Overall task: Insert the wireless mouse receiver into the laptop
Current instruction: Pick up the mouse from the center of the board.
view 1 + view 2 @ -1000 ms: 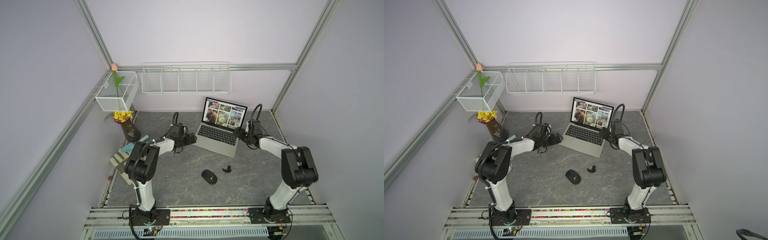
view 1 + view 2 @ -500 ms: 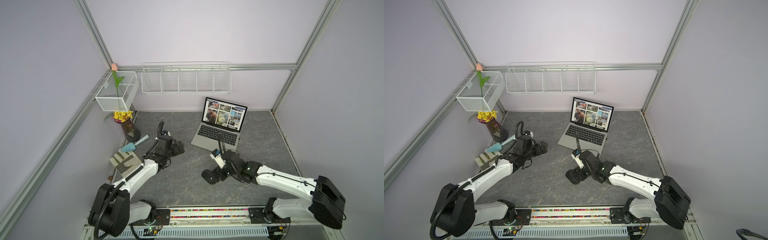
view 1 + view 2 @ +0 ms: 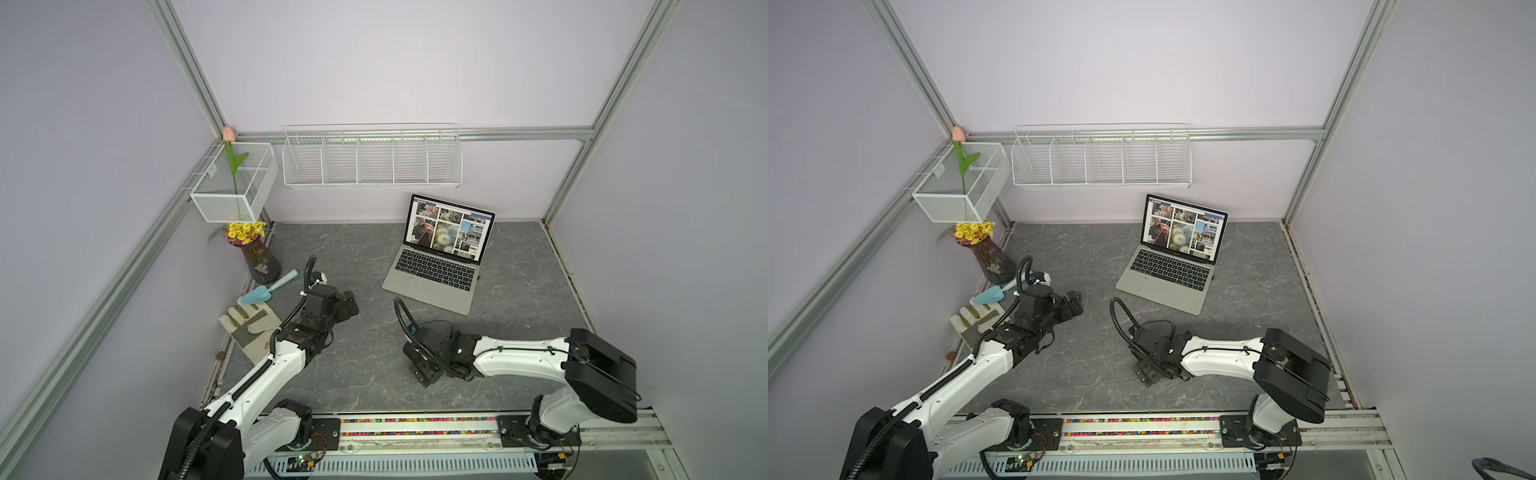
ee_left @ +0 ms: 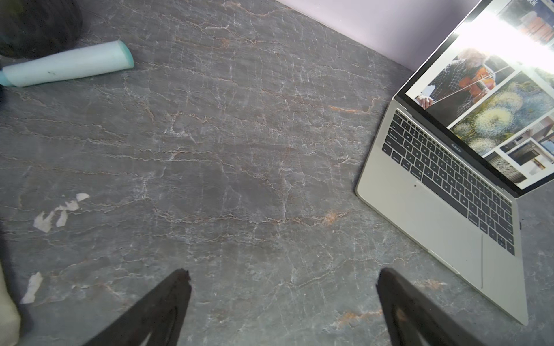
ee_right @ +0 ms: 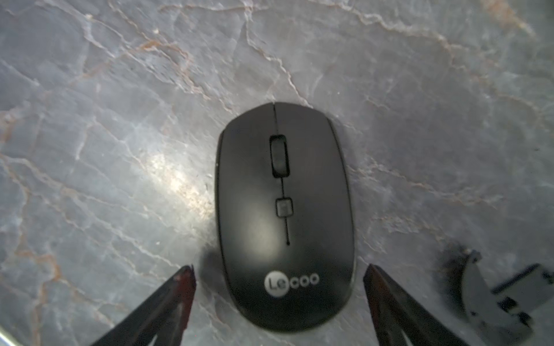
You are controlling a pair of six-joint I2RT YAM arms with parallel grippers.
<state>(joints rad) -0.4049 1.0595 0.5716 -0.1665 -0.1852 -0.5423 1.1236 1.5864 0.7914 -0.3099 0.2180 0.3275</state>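
The wireless mouse receiver (image 4: 520,224) seems to be the tiny dark nub standing out from the side edge of the laptop (image 3: 436,278), on the right arm's side, level with the keyboard's front rows. It is too small to identify for sure. Sitting tight against the edge like that, it looks already seated in a port, but the task still seems to be under way. No loose stub shows elsewhere on the table.

In front of the laptop, toward the robot's base, the black mouse (image 5: 284,215) lies flat with its buttons up. The right gripper (image 5: 278,269) hangs directly over it, its jaws spread wide on either side of the mouse's rear end and clear of its sides. That stance suggests lining up on the mouse, not holding it.

Just beside the mouse lies the curved cover piece (image 5: 491,299), likely the lid of the bay where such a receiver is stored. The left gripper (image 4: 284,273) is off the laptop's opposite side and apart from it. It too is wide and empty, apparently parked out of the way.
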